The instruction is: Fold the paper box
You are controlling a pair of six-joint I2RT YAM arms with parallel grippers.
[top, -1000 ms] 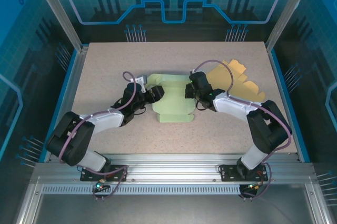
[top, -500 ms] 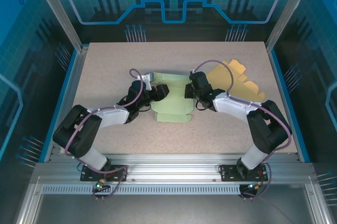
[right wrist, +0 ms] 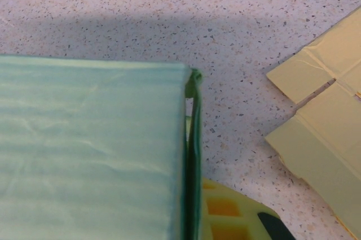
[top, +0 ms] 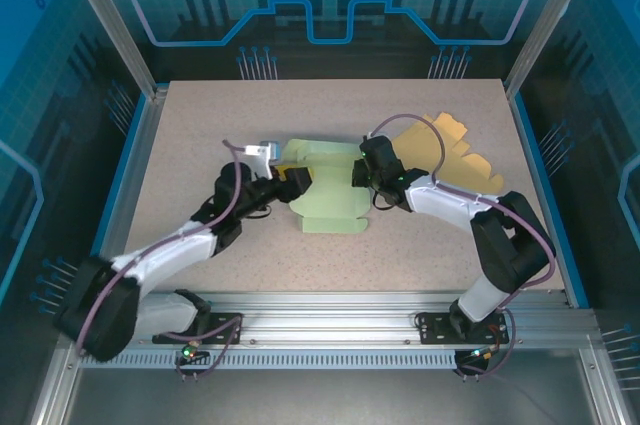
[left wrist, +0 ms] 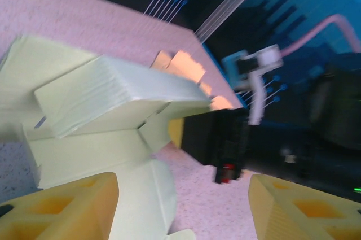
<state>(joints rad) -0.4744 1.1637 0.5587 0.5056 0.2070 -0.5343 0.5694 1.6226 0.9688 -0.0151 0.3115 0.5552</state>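
Observation:
The pale green paper box [top: 326, 195] lies partly folded in the middle of the table, one panel raised. My left gripper [top: 293, 182] is at its left edge, open. In the left wrist view the gripper [left wrist: 183, 212] shows both yellow fingers [left wrist: 62, 203] spread wide, with a green flap [left wrist: 141, 189] and bare table between them. My right gripper [top: 358, 173] is at the box's right side, shut on its upright wall. In the right wrist view the green wall edge [right wrist: 193, 155] is pinched against a yellow finger [right wrist: 225, 214]; the other finger is hidden behind the green panel [right wrist: 90, 149].
A flat yellow cardboard blank [top: 455, 150] lies on the table behind the right arm, and its corner [right wrist: 324, 138] lies close to the pinched wall. Blue-framed walls [top: 140, 145] border the speckled table [top: 200, 115].
My left gripper pushed in toward the box, then drew back a little to the left, while its arm swung out and lower on the left. The right gripper has held still.

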